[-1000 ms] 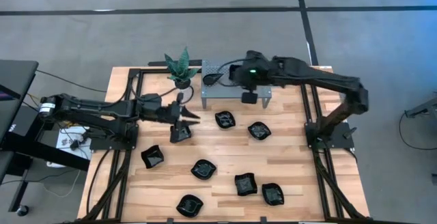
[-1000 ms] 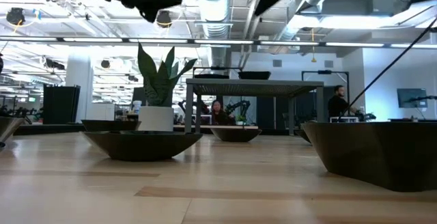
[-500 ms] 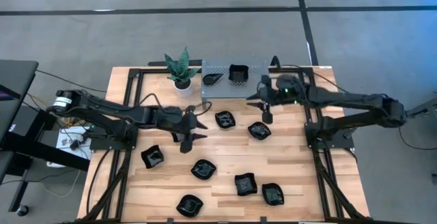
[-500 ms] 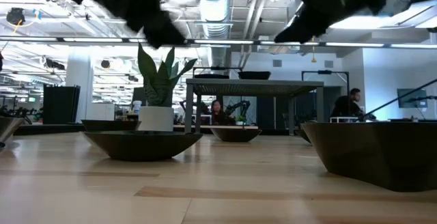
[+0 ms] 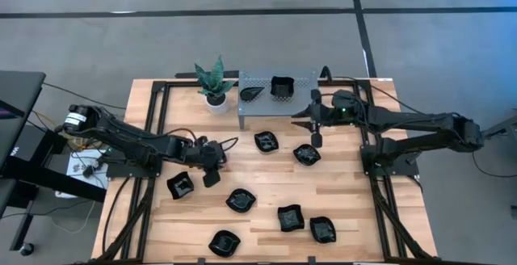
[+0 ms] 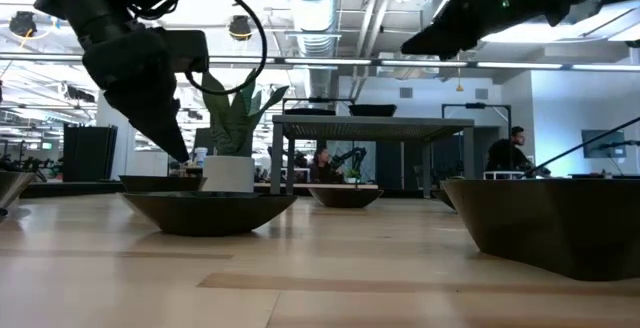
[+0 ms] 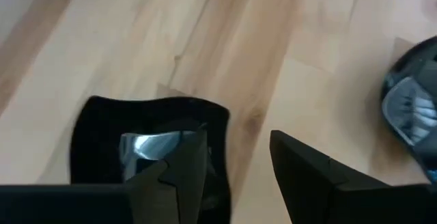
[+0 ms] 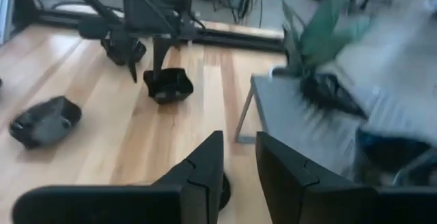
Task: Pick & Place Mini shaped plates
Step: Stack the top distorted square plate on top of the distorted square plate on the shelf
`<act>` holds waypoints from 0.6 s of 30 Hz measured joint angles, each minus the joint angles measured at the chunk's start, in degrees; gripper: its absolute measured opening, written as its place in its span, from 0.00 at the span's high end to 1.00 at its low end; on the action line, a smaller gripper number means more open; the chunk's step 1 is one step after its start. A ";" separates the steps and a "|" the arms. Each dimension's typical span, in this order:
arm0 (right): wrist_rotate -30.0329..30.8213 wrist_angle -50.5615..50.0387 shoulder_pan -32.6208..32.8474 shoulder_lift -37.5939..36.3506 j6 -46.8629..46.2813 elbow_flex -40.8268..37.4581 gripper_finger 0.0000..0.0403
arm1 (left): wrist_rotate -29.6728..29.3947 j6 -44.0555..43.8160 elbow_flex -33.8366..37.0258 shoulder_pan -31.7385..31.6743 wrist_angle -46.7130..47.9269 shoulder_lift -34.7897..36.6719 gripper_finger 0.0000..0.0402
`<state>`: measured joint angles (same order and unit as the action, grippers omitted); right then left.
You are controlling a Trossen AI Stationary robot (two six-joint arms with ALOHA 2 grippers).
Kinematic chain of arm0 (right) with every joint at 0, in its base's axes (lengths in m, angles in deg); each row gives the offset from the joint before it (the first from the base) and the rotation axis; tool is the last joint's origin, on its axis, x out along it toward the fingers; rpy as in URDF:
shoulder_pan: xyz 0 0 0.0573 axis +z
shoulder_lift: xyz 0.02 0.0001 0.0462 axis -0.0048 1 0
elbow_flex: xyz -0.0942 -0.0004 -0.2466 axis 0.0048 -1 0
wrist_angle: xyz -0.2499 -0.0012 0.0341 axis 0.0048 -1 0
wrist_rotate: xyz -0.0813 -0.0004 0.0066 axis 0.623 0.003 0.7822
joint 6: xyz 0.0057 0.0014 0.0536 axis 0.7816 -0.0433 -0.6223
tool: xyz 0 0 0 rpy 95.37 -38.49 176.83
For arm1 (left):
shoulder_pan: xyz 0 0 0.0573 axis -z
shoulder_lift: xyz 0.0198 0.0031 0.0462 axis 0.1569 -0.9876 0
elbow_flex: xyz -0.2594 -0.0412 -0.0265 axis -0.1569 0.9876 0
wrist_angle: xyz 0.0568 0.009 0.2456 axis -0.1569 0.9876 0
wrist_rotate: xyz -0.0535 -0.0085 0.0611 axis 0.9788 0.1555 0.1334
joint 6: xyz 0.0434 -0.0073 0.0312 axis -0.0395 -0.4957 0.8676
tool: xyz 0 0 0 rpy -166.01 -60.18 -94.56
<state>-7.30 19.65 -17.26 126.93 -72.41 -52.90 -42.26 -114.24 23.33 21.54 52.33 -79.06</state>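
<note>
We see eight little black plates [image 5: 241,199] on the wooden table [image 5: 266,176]. Our left gripper [image 5: 212,173] hangs over one plate [image 5: 180,186], fingers partly open. Our right gripper [image 5: 316,129] hangs farther back, fingers slightly apart, holding nothing. Two plates sit on the grey rack [image 5: 303,81].

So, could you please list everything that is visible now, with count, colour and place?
mini shaped plates: eight black on the table, two more on the rack.
rack: one, grey perforated metal, far edge of the table.
plant: one, green in a white pot, beside the rack.
table: one, light wood.
people: at least two, far behind in the room.
left gripper: dark, open, above a plate near the table's left side.
right gripper: dark, in front of the rack, holds nothing visible.
</note>
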 joint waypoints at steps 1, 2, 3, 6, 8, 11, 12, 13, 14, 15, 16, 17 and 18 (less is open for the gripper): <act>-0.02 -1.02 -0.04 -0.24 -2.03 0.05 0.80 | -0.76 0.00 0.08 0.22 -0.01 0.00 0.59; 0.00 -2.49 0.06 -0.46 -3.69 0.05 0.80 | -1.35 0.00 0.17 0.29 -0.14 0.02 0.59; 0.00 -4.26 0.19 -0.65 -4.44 0.03 0.80 | -1.52 -0.02 0.32 0.31 -0.20 0.02 0.59; -0.04 -7.24 0.58 -0.89 -3.75 0.01 0.80 | -1.65 -1.15 1.81 0.30 -0.27 0.04 0.60; -0.03 -8.19 0.58 -0.86 -3.54 0.01 0.80 | -1.42 -2.67 3.37 0.37 -0.58 0.04 0.60; 0.00 -8.21 0.54 -0.86 -3.93 0.01 0.80 | -1.43 -4.55 5.10 0.37 -1.03 0.04 0.61; 0.00 -8.21 0.54 -0.86 -3.93 0.01 0.80 | -1.45 -4.70 5.48 0.37 -1.30 0.04 0.61; -0.02 -8.21 0.56 -0.86 -3.93 0.01 0.80 | -1.45 -4.70 5.84 0.35 -1.79 0.04 0.61; -0.04 -8.21 0.58 -0.86 -3.93 0.01 0.80 | -1.45 -4.70 6.06 0.35 -2.11 0.04 0.62; -0.04 -8.24 0.58 -0.86 -3.93 0.01 0.80 | -1.45 -4.66 6.21 0.35 -2.48 0.04 0.62; -0.02 -8.24 0.58 -0.86 -3.93 0.01 0.80 | -1.45 -4.59 6.35 0.35 -2.98 0.04 0.63; -0.02 -8.24 0.58 -0.86 -3.93 0.01 0.80 | -1.45 -4.55 6.56 0.35 -3.30 0.04 0.63; -0.02 -8.24 0.58 -0.84 -3.93 0.01 0.80 | -1.45 -4.55 6.83 0.35 -3.42 0.04 0.64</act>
<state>-7.33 11.41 -16.68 126.09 -76.34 -52.90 -43.71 -118.79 30.17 21.89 48.91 -79.02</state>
